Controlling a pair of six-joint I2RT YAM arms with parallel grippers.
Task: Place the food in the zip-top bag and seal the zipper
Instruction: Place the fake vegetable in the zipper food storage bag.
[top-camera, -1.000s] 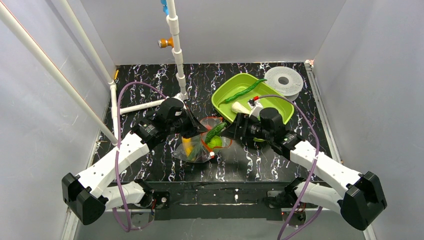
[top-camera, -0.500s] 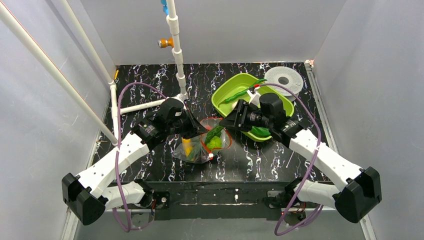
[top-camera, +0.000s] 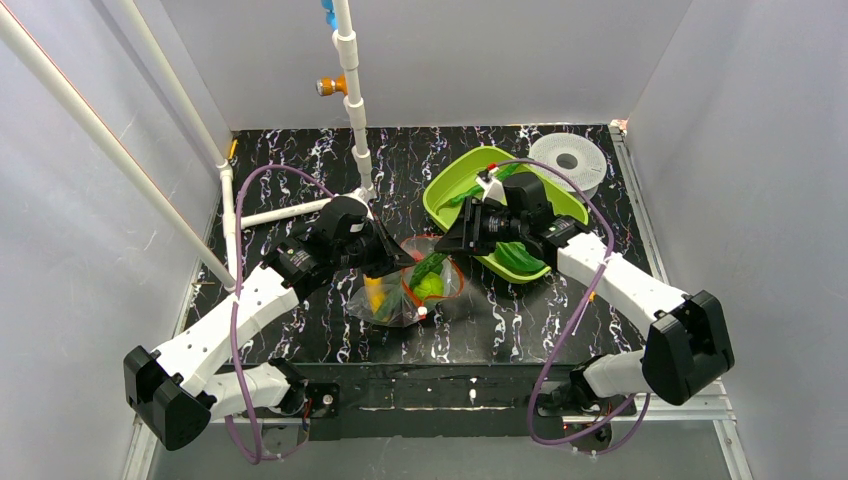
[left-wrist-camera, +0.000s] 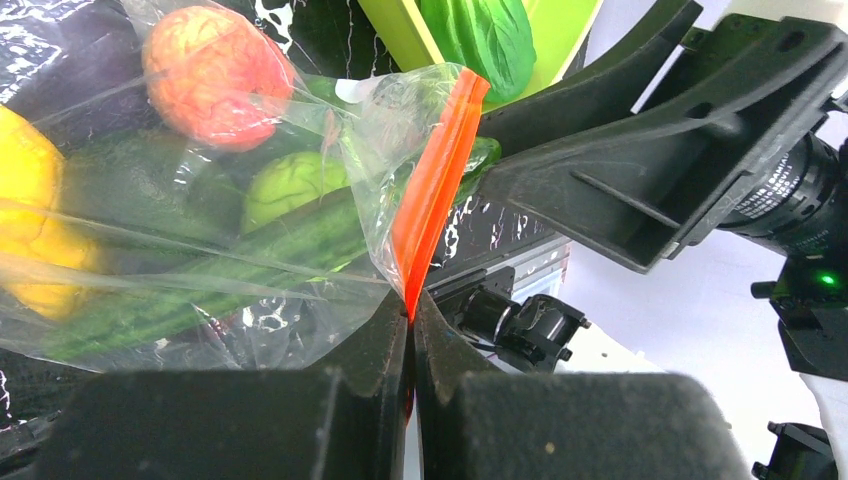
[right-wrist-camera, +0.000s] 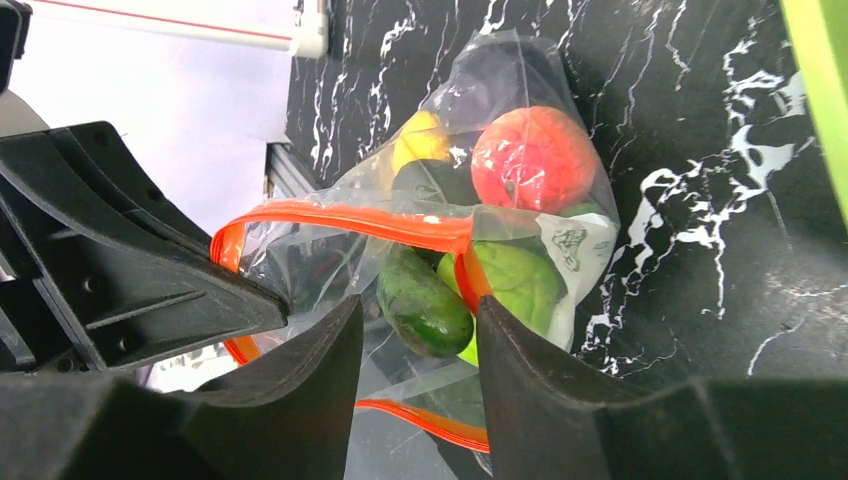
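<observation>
Well, nearest lies the bag (top-camera: 395, 305) on the counter (top-camera: 480, 320), mouth gaping. A red fruit (right-wrist-camera: 533, 157), a yellow one (right-wrist-camera: 420, 140) and a green one (right-wrist-camera: 515, 280) are inside, and a cucumber (right-wrist-camera: 425, 305) pokes up at the mouth. The left tool (left-wrist-camera: 410, 312) is pinched tight on the zipper (left-wrist-camera: 435, 190). The right tool (right-wrist-camera: 420, 315) hovers by the mouth, jaws partly apart, gripping nothing. Beyond, bok choy (top-camera: 518, 258) and a pepper (top-camera: 460, 197) sit in the tray (top-camera: 465, 168), with a disc (top-camera: 568, 160) farther back.
</observation>
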